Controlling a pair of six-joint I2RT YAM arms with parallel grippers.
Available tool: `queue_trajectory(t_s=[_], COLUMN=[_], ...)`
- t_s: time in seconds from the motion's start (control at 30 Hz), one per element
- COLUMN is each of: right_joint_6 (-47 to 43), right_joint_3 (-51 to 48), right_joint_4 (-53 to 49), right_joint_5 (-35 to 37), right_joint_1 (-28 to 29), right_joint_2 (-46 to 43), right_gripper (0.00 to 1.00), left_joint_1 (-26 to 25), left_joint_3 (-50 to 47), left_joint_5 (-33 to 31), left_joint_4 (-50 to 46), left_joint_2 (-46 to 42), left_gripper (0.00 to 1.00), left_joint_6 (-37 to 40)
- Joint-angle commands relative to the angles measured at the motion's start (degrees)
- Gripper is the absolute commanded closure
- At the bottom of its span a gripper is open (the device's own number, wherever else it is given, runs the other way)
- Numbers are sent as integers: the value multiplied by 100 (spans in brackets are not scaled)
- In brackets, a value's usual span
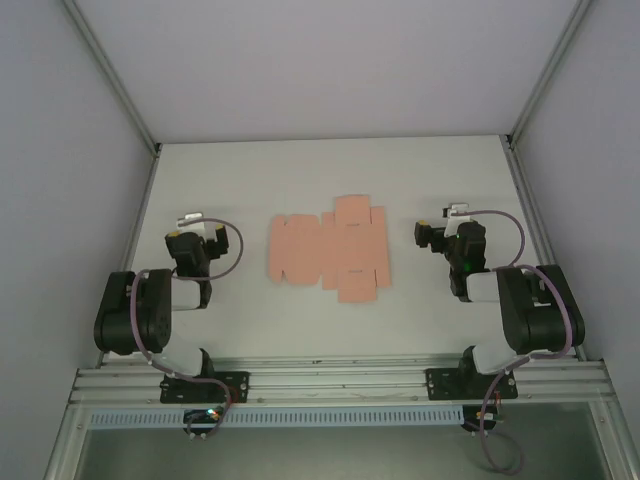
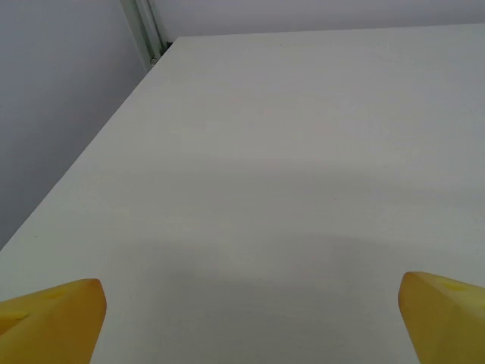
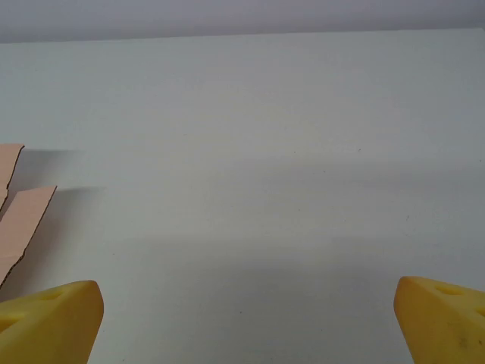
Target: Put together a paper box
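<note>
Left gripper (image 2: 250,322) and right gripper (image 3: 246,322) both gape empty, and the flat paper box (image 1: 328,250), thin against the table (image 1: 240,180), may slide or crumple under a careless pinch.

The paper box (image 1: 328,251) lies as a flat, unfolded salmon-pink die-cut sheet, mid-table, flaps spread.

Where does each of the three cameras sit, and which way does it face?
Top external: above and behind, looking down on table, flat box, left arm and right arm.
Left wrist: low, facing the table's far left corner past the open left gripper.
Right wrist: low, facing the far wall past the open right gripper.
Shared: top and right wrist both show the box.
</note>
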Motion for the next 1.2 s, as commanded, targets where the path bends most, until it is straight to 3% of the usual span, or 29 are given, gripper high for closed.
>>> queue_trajectory(t_s=[0.0, 0.33, 1.1, 1.17], right_joint_6=[11, 20, 31, 47], right_joint_3=[136, 151, 122, 142], right_joint_4=[157, 134, 174, 56], right_joint_5=[40, 34, -4, 50], right_joint_1=[32, 32, 7, 14], right_joint_2=[73, 70, 58, -88], right_gripper=[0, 0, 0, 0], left_joint_1=[44, 90, 95, 81], left_joint_3=[147, 192, 176, 276], left_joint_5=[109, 378, 379, 321], left_joint_4=[13, -85, -51, -379], left_joint_2=[52, 43, 35, -158], left_gripper=[0, 0, 0, 0], left_joint_6=[58, 78, 82, 86])
